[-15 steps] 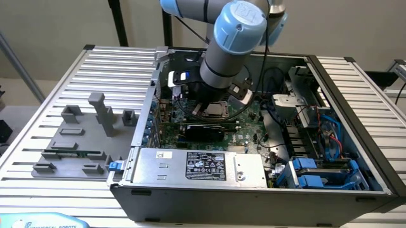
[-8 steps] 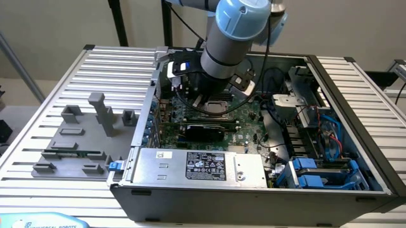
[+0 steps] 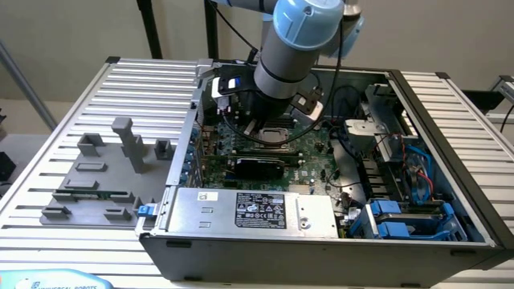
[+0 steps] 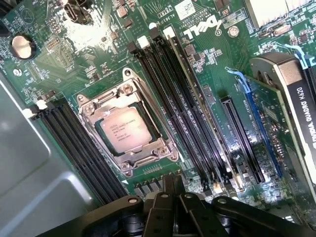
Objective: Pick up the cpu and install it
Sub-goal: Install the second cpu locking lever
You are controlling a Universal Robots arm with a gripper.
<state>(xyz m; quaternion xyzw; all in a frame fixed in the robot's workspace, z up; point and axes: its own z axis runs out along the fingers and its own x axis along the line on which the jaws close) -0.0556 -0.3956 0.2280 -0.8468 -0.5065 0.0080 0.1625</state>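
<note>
Soft, even daylight washes the ribbed white metal table (image 3: 64, 241), while the open dark grey computer case (image 3: 321, 253) falls into shadow inside; glare bleaches the green motherboard (image 4: 74, 44), and the black end effector (image 4: 174, 207) blurs.

wall (image 3: 72, 30): plain beige, evenly lit | table (image 3: 48, 180): ribbed silver slats | black pole (image 3: 150, 30): upright behind the table, against the wall | floor (image 3: 20, 114): pale, at exterior view's left
</note>
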